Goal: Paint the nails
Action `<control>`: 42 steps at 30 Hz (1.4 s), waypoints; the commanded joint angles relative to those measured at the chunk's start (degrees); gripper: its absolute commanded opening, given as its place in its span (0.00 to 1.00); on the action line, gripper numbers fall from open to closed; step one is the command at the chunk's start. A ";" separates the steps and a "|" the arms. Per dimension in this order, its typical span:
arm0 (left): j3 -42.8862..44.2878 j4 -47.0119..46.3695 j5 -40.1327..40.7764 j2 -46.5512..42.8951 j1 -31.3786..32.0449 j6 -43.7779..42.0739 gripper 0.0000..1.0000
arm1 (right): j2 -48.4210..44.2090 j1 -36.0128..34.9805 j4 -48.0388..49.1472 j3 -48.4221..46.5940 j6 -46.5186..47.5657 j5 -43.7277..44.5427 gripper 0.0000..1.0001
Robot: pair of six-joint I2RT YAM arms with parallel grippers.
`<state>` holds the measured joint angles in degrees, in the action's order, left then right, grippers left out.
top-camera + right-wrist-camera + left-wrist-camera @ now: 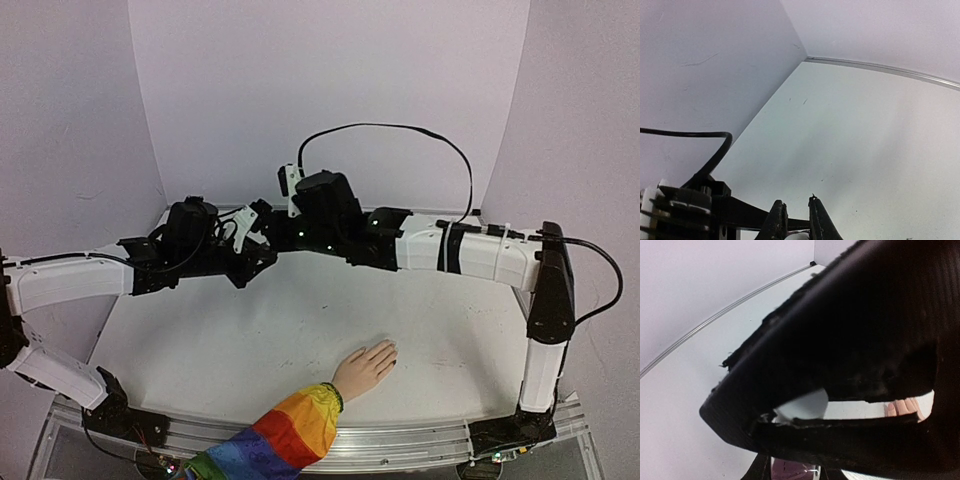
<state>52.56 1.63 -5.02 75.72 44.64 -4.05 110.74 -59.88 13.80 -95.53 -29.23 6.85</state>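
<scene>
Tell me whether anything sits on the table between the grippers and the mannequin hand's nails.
Nothing visible does. The left gripper and right gripper meet over the far side of the table, and its surface between them and the nails is bare.

Clearance: open in the middle of the table, barred at the back.
I see bare table (250, 340) from the arms down to the hand (365, 368), and to either side of it. The left arm (70, 280) and right arm (480, 255) meet above the far centre and bar that span. The sleeve (290, 430) crosses the near edge, and walls (330, 90) close three sides.
</scene>
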 commanded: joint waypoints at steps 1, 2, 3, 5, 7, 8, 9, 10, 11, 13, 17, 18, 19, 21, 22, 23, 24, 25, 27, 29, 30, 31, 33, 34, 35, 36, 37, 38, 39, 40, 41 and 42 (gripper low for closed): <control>2.38 -10.15 9.23 -3.29 -0.70 -0.55 0.00 | 1.85 -8.08 -5.90 -1.35 -6.88 10.71 0.00; 2.38 -10.15 8.90 -3.37 -0.75 -0.61 0.00 | 0.72 -7.88 -4.87 -0.57 -5.91 10.99 0.00; 2.33 -10.15 8.51 -3.39 -0.70 -0.60 0.00 | -0.73 -7.50 -4.08 0.13 -4.67 10.96 0.00; 2.38 -10.07 7.25 -3.46 -0.70 -0.54 0.00 | -3.72 -5.63 -2.55 1.60 -2.09 8.41 0.00; 2.51 -10.02 6.02 -3.53 -0.72 -0.34 0.00 | -7.39 -2.37 -1.33 3.74 -0.58 2.31 0.12; 2.58 -9.94 5.54 -3.56 -0.70 -0.34 0.00 | -9.12 -0.50 -0.63 4.88 0.16 -1.80 0.24; 2.71 -9.90 5.25 -3.48 -0.70 -0.30 0.00 | -10.80 1.38 0.17 6.52 1.00 -5.28 0.40; 2.75 -9.84 5.20 -3.38 -0.69 -0.30 0.00 | -12.43 3.06 1.03 8.09 1.94 -9.83 0.54; 2.85 -9.81 5.19 -3.26 -0.70 -0.40 0.00 | -14.13 5.14 1.67 9.39 3.05 -13.16 0.64; 3.23 -9.51 2.12 -2.93 -0.75 -0.49 0.00 | -17.42 7.25 2.73 13.14 5.26 -17.72 0.82; 4.12 -9.44 -6.72 -1.96 -0.87 0.67 0.00 | -22.30 11.69 4.74 18.76 8.59 -27.39 0.95; 4.51 -9.49 -13.05 -1.72 -0.94 0.83 0.00 | -23.02 12.88 5.31 19.79 9.20 -30.80 0.96; 4.93 -9.52 -18.89 -1.35 -0.96 1.06 0.00 | -23.58 13.73 6.00 20.71 9.81 -34.32 0.96; 6.47 -9.45 -32.21 0.43 -1.05 1.33 0.00 | -24.38 14.84 7.22 22.09 11.01 -40.51 0.96; 7.33 -9.45 -37.91 1.46 -1.05 1.90 0.00 | -24.61 15.03 7.63 22.54 11.63 -42.82 0.96; 8.20 -9.45 -43.52 2.44 -1.05 2.65 0.00 | -24.80 15.13 8.34 22.96 11.99 -44.74 0.97; 9.41 -9.51 -48.06 3.62 -1.05 3.40 0.00 | -24.86 15.14 9.14 23.29 12.04 -46.52 0.96; 10.22 -9.50 -51.42 4.57 -1.05 4.39 0.00 | -24.87 15.14 10.20 23.64 11.78 -48.23 0.95; 11.21 -9.46 -55.14 5.92 -1.05 6.21 0.00 | -24.44 15.14 11.96 23.82 11.02 -50.77 0.92; 11.33 -9.47 -55.61 6.31 -1.05 6.60 0.00 | -23.40 15.14 12.78 23.33 10.34 -52.46 0.87; 11.26 -9.50 -55.53 6.36 -1.05 6.60 0.00 | -22.85 15.06 13.20 23.00 10.03 -52.99 0.84; 11.25 -9.50 -55.65 6.37 -1.05 6.66 0.00 | -22.39 15.05 13.95 22.72 9.66 -53.98 0.79; 11.24 -9.46 -55.88 6.38 -0.98 6.62 0.00 | -21.63 15.05 15.32 22.24 8.90 -55.14 0.72; 11.17 -9.47 -55.90 6.45 -0.96 6.65 0.00 | -21.31 15.05 15.96 22.04 8.54 -55.67 0.68; 11.22 -9.45 -55.96 6.56 -0.96 6.69 0.00 | -21.01 14.98 16.67 21.74 8.18 -56.10 0.65; 11.33 -9.49 -55.96 6.59 -0.96 6.74 0.00 | -20.54 14.75 16.89 21.26 7.99 -56.52 0.62; 11.31 -9.49 -55.83 6.62 -0.96 6.77 0.00 | -19.96 14.62 16.96 20.78 7.97 -57.26 0.58; 11.27 -9.46 -55.85 6.71 -0.96 6.80 0.00 | -19.49 14.35 16.99 20.26 8.09 -58.09 0.57; 11.30 -9.45 -55.81 6.72 -0.96 6.78 0.00 | -19.03 14.09 17.08 19.83 8.20 -58.97 0.57; 11.34 -9.45 -55.87 6.77 -0.96 6.82 0.00 | -18.65 13.79 17.10 19.37 8.39 -59.62 0.56; 11.34 -9.48 -55.89 6.80 -0.97 6.83 0.00 | -18.29 13.51 17.11 19.00 8.54 -60.04 0.56; 11.26 -9.45 -55.96 6.87 -0.94 6.90 0.00 | -17.88 13.22 17.19 18.59 8.62 -60.25 0.55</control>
<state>60.86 -4.58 -58.30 82.70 43.59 2.39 91.46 -45.54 26.92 -73.34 -20.84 -48.95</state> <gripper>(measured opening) 0.212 0.563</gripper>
